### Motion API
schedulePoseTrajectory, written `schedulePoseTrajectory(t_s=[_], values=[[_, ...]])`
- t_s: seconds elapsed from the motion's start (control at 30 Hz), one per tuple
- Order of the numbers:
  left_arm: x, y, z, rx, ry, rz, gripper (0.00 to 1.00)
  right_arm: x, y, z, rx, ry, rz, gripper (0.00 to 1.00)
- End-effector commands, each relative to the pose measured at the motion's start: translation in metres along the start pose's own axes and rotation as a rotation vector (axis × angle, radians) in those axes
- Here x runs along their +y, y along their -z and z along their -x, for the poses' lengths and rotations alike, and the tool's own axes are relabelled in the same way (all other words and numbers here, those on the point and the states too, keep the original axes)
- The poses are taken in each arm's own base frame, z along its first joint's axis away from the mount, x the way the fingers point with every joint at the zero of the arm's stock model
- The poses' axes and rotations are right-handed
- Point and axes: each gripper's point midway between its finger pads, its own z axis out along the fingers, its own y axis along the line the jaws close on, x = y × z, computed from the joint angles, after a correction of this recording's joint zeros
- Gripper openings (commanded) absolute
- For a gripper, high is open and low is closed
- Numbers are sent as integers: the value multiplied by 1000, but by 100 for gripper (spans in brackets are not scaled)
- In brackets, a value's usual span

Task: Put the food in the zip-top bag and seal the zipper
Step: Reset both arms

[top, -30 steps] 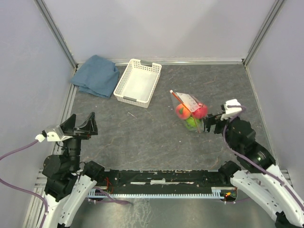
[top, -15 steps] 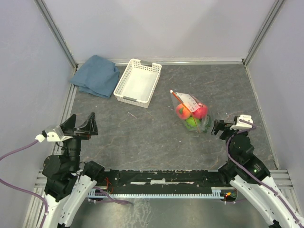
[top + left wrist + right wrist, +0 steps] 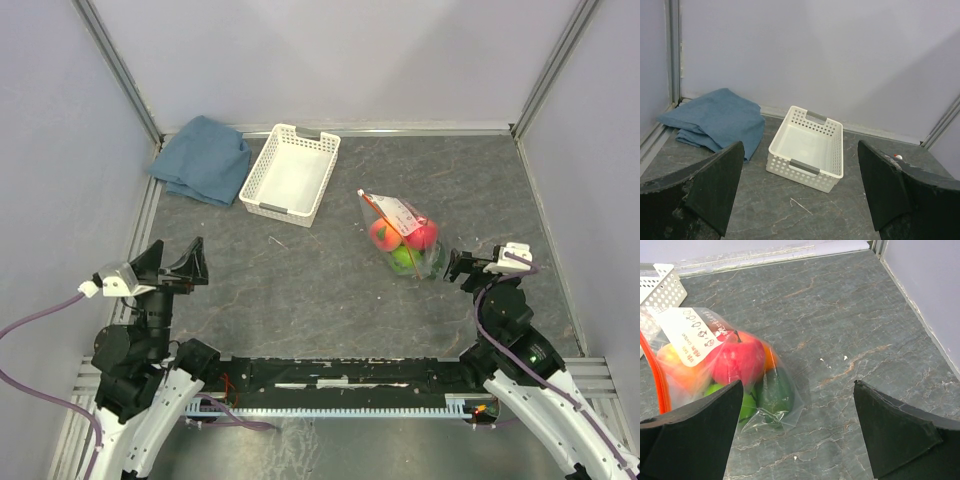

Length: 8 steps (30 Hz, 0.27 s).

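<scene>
1. Bag [image 3: 403,240] lies on the counter [image 3: 330,290], right of centre; food [image 3: 737,360] is inside it; no loose pieces seen on the counter.
2. Key relation: the bag sits just ahead and to the left of the right fingers [image 3: 695,435], near but not touching; its long axis runs from far-left to near-right, with the bulging bottom end towards the right arm.
3. Zipper strip [image 3: 652,367] is on the side of the bag away from the right fingers; cannot tell whether it is pressed shut.
4. Right fingers spread wide, holding nothing; left fingers [image 3: 710,185] also spread wide and empty, facing the basket [image 3: 807,147] and cloth [image 3: 715,122], well apart from the bag.
5. Right arm is clearly nearer; my read is that any sealing move would have to reach past the food to the strip.
6. Versus a second ago: the right arm has pulled back from close beside the bag towards the near-right; bag and left arm unchanged; barely any motion in the last half second.
</scene>
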Motion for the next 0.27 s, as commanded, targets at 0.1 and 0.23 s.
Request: schedulePoseTrajectory(t_s=[0.1,0.23], values=[[-6,-1,9,-27,2,-28,100,-1,1,14,-46,-26,-7,99],[-10,0,8,-23,3,-52,100,-2,1,14,-47,-27,-7,99]])
